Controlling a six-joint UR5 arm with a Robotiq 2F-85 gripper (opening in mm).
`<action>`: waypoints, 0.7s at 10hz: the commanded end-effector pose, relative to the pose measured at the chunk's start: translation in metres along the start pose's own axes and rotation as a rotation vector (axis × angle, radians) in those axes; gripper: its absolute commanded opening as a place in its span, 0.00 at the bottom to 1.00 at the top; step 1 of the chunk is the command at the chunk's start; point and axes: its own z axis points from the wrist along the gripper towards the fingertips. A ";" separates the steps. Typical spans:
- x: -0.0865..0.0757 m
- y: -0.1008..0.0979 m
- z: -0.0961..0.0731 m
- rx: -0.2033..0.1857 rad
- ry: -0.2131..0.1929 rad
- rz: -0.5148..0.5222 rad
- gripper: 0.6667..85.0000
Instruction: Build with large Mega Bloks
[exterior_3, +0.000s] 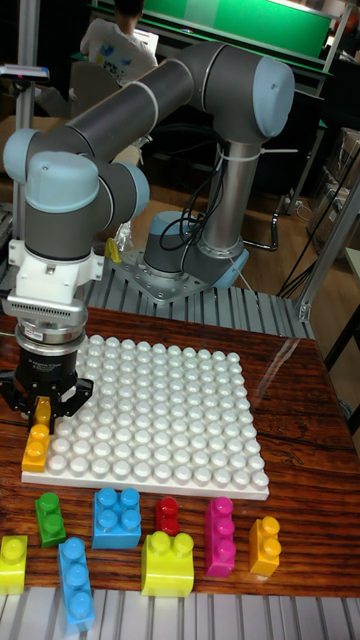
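A white studded baseplate (160, 415) lies on the wooden table. My gripper (42, 412) hangs over its left edge, shut on an orange block (37, 440) that sits on the plate's near-left corner. Loose blocks lie in a row in front of the plate: a yellow-green one (13, 562), a green one (50, 518), a long blue one (76, 584), a square blue one (118, 517), a red one (167, 515), a lime one (167, 563), a magenta one (219, 537) and an orange one (265, 545).
The arm's base (190, 262) is bolted behind the plate on a metal-slatted surface. The wooden table (300, 400) ends in a metal rail at the front. A person sits at a desk far behind.
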 end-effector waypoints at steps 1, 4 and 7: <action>-0.002 0.002 0.006 -0.003 -0.018 0.008 0.00; -0.004 0.002 0.006 -0.008 -0.023 0.001 0.00; 0.001 0.002 0.002 -0.019 0.001 -0.022 0.07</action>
